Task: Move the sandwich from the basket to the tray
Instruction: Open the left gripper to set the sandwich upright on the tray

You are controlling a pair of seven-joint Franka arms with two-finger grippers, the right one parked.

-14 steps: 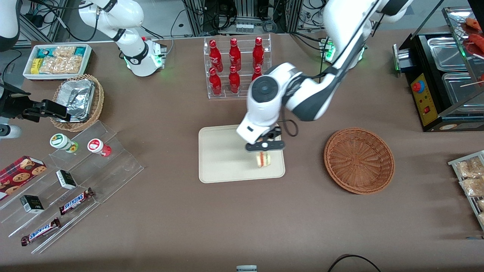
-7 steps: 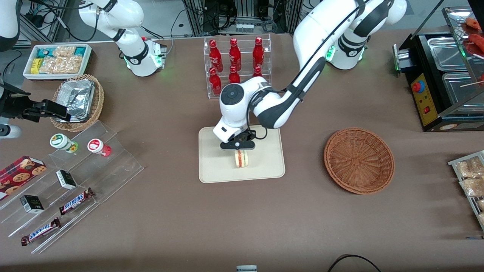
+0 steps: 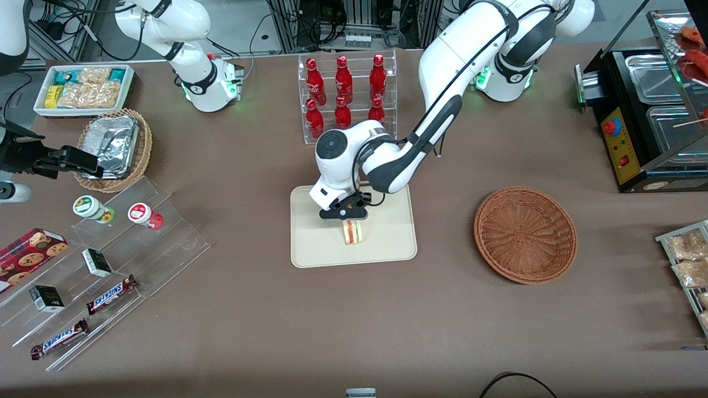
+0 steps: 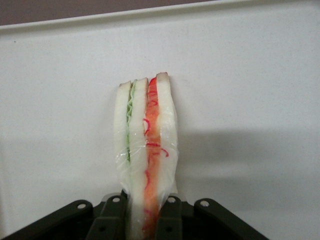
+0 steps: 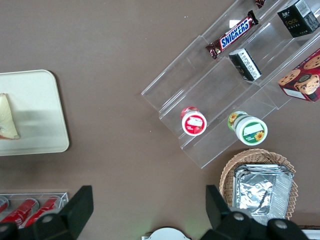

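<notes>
The sandwich point(image 3: 353, 232) is a pale wedge with red and green filling, standing on edge over the middle of the cream tray point(image 3: 315, 243). My left gripper point(image 3: 350, 220) is shut on the sandwich just above the tray; whether the sandwich touches the tray I cannot tell. In the left wrist view the sandwich point(image 4: 145, 150) is clamped between the black fingers point(image 4: 112, 215) of the gripper point(image 4: 145, 220), with the tray surface point(image 4: 250, 100) close below. The sandwich edge also shows in the right wrist view point(image 5: 7, 120) on the tray point(image 5: 40, 110). The round reddish-brown basket point(image 3: 525, 235) sits empty toward the working arm's end of the table.
A clear rack of red bottles point(image 3: 345, 97) stands farther from the camera than the tray. A tan wicker basket with foil point(image 3: 113, 146), a white snack bin point(image 3: 83, 88) and clear stepped shelves with snacks point(image 3: 105, 265) lie toward the parked arm's end. A black food warmer point(image 3: 647, 116) stands at the working arm's end.
My gripper carried the sandwich from the tray's basket-side edge to its middle and came lower. The basket has not moved.
</notes>
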